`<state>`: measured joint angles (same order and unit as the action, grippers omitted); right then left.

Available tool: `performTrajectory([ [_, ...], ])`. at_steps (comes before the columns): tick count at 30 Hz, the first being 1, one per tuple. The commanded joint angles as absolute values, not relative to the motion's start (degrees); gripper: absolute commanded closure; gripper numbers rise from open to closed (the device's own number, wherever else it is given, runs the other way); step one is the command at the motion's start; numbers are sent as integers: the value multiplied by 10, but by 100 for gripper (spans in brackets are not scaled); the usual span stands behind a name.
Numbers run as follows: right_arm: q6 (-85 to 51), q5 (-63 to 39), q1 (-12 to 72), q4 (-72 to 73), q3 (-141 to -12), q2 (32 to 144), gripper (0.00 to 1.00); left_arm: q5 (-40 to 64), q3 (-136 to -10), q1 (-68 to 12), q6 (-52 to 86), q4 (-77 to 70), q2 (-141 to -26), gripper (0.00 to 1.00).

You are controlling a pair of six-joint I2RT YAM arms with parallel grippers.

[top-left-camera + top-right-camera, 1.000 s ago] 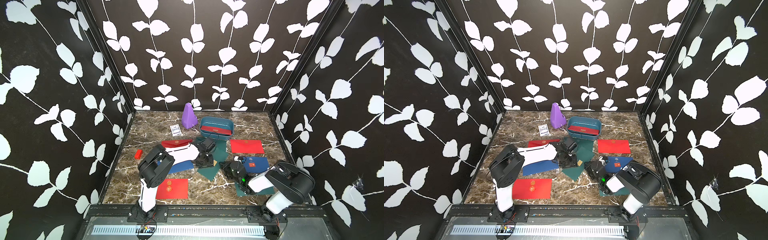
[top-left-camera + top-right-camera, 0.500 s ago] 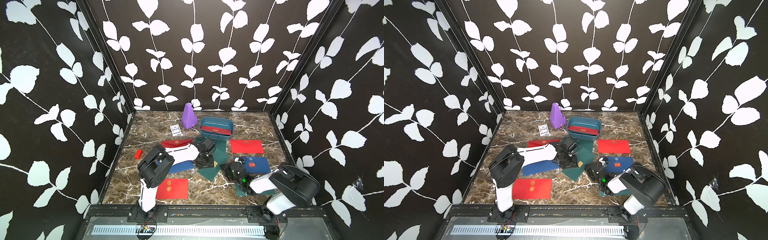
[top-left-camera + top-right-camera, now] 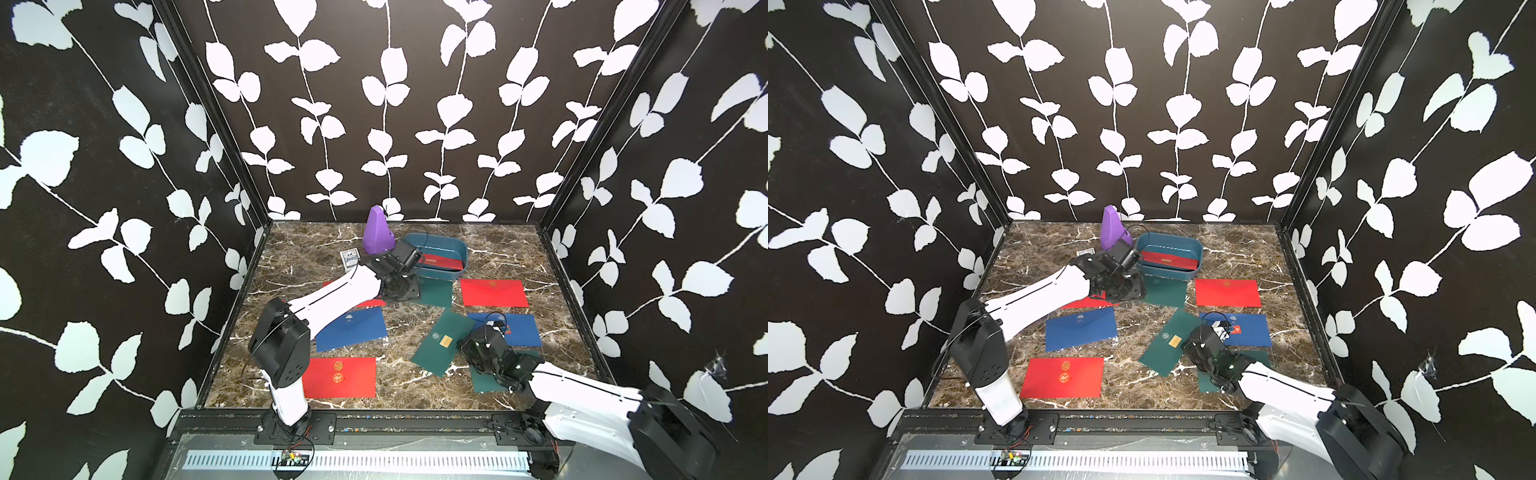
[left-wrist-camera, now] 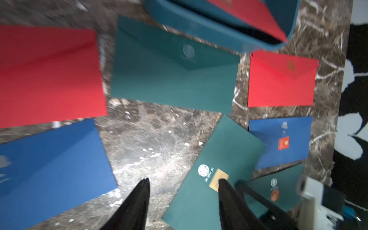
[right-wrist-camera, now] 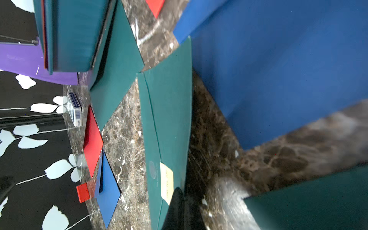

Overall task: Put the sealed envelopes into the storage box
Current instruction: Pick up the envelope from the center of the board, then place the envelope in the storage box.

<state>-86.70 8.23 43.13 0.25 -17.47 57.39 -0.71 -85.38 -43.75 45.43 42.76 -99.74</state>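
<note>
One green envelope (image 3: 436,349), edge clamped in right hand (image 5: 180,199), points lengthwise toward table's (image 3: 498,249) far-edge storage box (image 3: 440,275); left hand (image 4: 184,180) apart.

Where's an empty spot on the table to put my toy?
Bare marble: right of the box, left of the card pack, and mid-table between the left blue envelope and tilted green envelope. It's crowded around the right end effector, where envelopes bunch.

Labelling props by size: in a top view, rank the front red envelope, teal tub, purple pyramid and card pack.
1. Front red envelope and teal tub: look alike, and the envelope lies nearer the camera, so not ranked apart.
2. Purple pyramid.
3. Card pack.
</note>
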Motion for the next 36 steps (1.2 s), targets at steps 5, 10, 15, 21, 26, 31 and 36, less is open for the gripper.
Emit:
performTrajectory([
  [5,-853,156,435,-173,-336,554,100,-59,-804,-393,452,472,-954,42],
  [10,-883,227,434,-216,-425,585,100,-65,-764,-381,462,467,-931,42],
  [15,-916,299,436,-237,-537,673,100,-65,-731,-382,469,464,-919,42],
  [21,-962,380,427,-238,-647,770,100,-64,-691,-381,473,464,-890,42],
  [26,-1046,416,409,-226,-711,857,100,-59,-661,-381,480,457,-871,42],
  [31,-1126,445,395,-248,-779,936,100,-52,-639,-381,483,459,-856,42],
  [36,-1188,433,378,-252,-823,998,100,-51,-622,-382,484,458,-842,42],
])
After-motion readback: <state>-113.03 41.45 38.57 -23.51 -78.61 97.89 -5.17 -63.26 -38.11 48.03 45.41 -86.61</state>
